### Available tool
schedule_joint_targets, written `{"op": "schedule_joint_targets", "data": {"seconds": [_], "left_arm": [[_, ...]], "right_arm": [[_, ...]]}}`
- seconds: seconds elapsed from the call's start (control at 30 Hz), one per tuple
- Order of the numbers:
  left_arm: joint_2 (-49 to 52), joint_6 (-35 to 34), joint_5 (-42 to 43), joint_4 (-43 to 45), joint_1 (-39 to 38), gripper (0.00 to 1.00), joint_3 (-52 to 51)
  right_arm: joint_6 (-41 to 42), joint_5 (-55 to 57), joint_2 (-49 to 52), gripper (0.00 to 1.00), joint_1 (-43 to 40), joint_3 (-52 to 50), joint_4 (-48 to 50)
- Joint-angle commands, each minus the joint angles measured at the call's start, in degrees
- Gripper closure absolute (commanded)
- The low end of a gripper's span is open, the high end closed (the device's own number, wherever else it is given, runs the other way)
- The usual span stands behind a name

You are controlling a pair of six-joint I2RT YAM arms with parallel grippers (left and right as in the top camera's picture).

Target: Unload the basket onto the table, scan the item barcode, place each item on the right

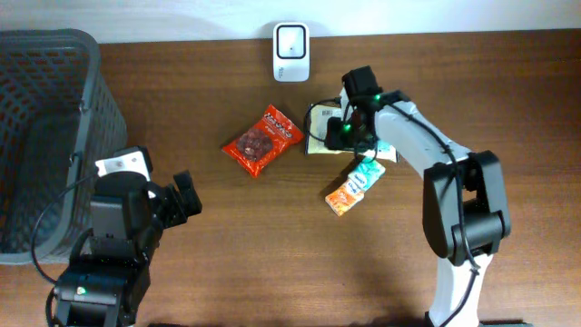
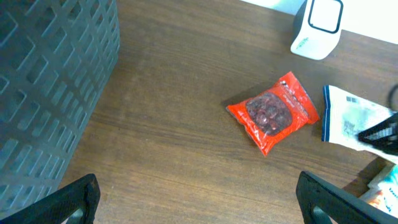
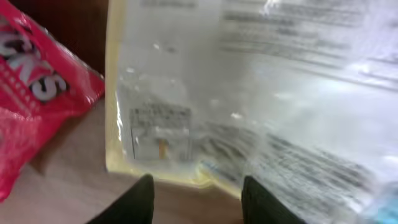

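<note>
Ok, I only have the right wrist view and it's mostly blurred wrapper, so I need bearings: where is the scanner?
Observer: The white upright scanner stands at the table's far edge, beyond the pale plastic-wrapped packet under the right gripper.
Operator: Anything else close by?
Observer: A small teal sachet and a small orange sachet lie on the packet's near side.
Operator: And the other arm?
Observer: The left gripper is open, beside the dark grey mesh basket, away from the packets.
</note>
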Motion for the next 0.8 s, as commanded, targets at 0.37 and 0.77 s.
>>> {"op": "schedule_joint_targets", "data": {"seconds": [0.37,0.77], "left_arm": [[-0.3,-0.5,0.2,0.1,0.3,0.01,-0.2],[-0.3,-0.5,0.2,0.1,0.3,0.01,-0.2]], "right_arm": [[1.2,13.8,3.0,0.55,-6.1,-2.4,5.0],[1.0,5.0,-6.2,0.39,-4.5,1.1,-1.2]]}}
